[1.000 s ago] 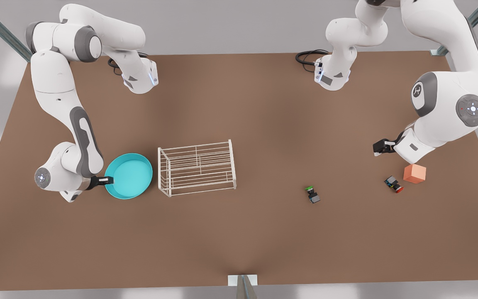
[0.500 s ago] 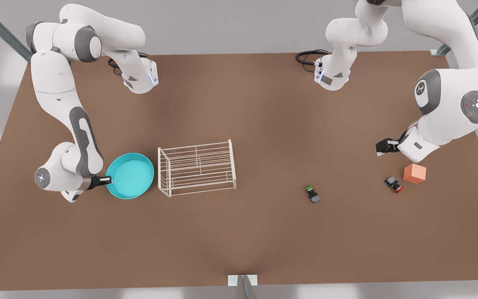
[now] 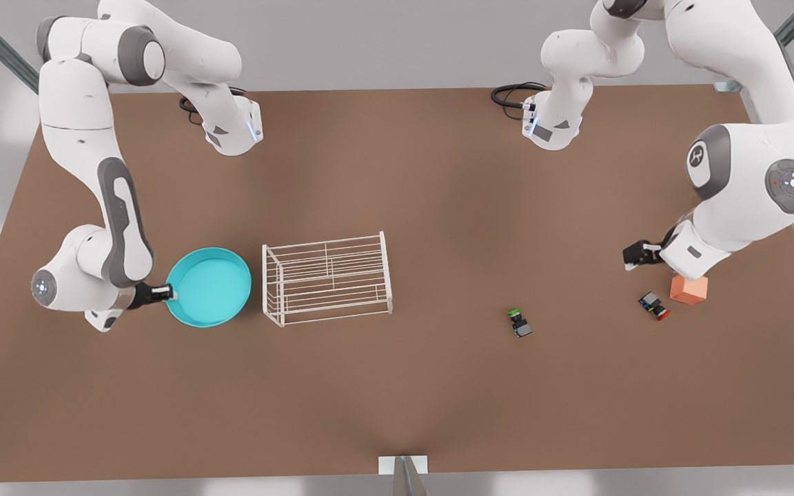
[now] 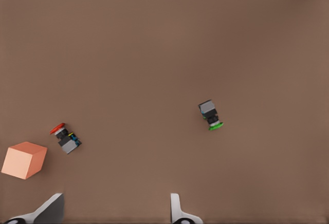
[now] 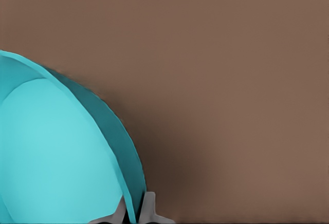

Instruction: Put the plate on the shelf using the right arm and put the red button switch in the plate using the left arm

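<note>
Your plate (image 3: pixel 208 286) sits lower left in the front view, just beside the shelf (image 3: pixel 327 277), its rim pinched by the right gripper (image 3: pixel 165 293). The left gripper (image 3: pixel 635 255), spread wide, hangs above the switch (image 3: pixel 654 305), seemingly clear of the cube (image 3: pixel 688 290).

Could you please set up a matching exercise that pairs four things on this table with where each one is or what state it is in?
Things:
1. plate
2. shelf
3. red button switch
4. green button switch

Places or states:
A. lies next to the salmon-orange cube
B. lies alone on the table, between the rack and the cube
C. its rim is pinched by the right pincer
D. stands with nothing on its rods

Pairs: 1-C, 2-D, 3-A, 4-B

The left pincer, fingers apart, hovers above the table near the cube.
</note>
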Motion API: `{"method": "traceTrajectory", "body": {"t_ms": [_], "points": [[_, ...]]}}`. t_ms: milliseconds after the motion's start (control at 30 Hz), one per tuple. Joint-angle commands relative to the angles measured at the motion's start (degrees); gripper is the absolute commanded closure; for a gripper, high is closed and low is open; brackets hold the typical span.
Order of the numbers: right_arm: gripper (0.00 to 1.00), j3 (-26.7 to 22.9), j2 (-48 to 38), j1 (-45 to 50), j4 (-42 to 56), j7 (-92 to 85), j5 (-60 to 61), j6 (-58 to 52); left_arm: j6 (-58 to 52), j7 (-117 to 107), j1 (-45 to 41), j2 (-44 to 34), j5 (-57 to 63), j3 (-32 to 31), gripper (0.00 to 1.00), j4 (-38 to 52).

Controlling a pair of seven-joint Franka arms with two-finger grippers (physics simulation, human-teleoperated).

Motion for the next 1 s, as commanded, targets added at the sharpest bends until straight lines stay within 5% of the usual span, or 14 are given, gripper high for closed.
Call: {"method": "traceTrajectory", "body": {"t_ms": [0,300,633,767,967], "points": [[0.86,0.0,-1.4,0.0,0.4,-3.1,-0.5,-4.9,-2.1,-0.6,-0.1,-0.1,0.0,0.0,0.00,0.0],[0.87,0.8,-9.6,1.3,2.2,-2.2,1.6,-17.4,-3.6,-0.3,0.1,-0.6,-0.1,1.4,0.00,0.0],[0.87,12.7,-12.3,1.6,5.8,8.2,3.4,-20.4,-10.5,4.2,1.4,-1.9,1.1,-0.6,0.00,0.0],[0.87,13.1,-10.3,6.8,10.0,15.1,3.4,-19.7,-21.0,1.8,1.6,-6.1,1.9,-0.4,0.00,-1.3],[0.87,13.1,-5.6,10.9,13.7,22.0,2.7,-18.2,-3.7,1.4,0.7,0.2,-0.3,-3.1,0.00,-1.7]]}}
